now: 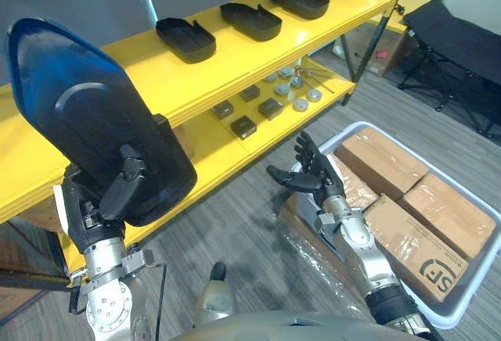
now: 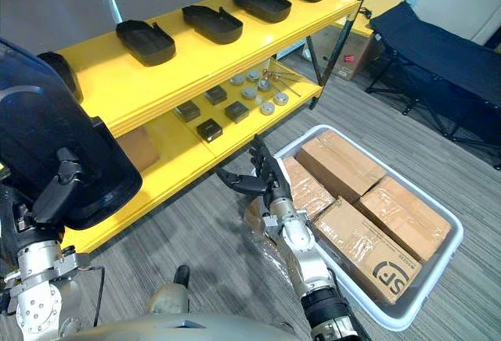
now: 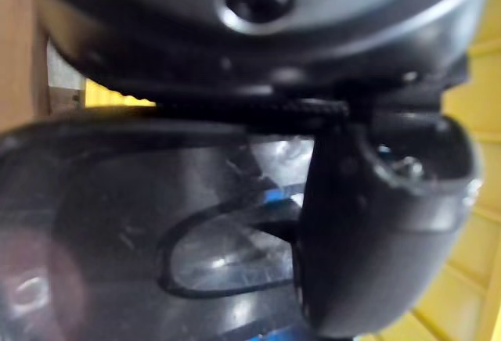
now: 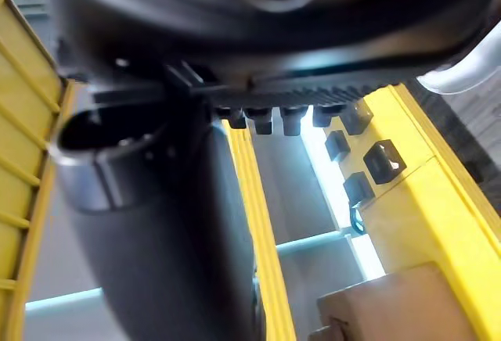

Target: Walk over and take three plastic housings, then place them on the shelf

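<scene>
Left robot hand (image 1: 117, 186) clasps plastic housing (image 1: 82, 110) upright, narrow end up; right robot hand (image 1: 310, 174) spread.

Past the right hand (image 4: 172, 224), small black blocks (image 4: 383, 161) sit on a yellow shelf (image 4: 446, 231).

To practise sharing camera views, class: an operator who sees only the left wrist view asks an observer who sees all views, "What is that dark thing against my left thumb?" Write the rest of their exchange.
Observer: Your left hand is curled round a black plastic housing, held up on end before the yellow shelf.
Operator: Is there room on the shelf?
Observer: Yes, its top board is bare left of a row of five housings.
Operator: And my right hand?
Observer: The right hand is open and empty, over the floor beside a white crate of cardboard boxes.
</scene>
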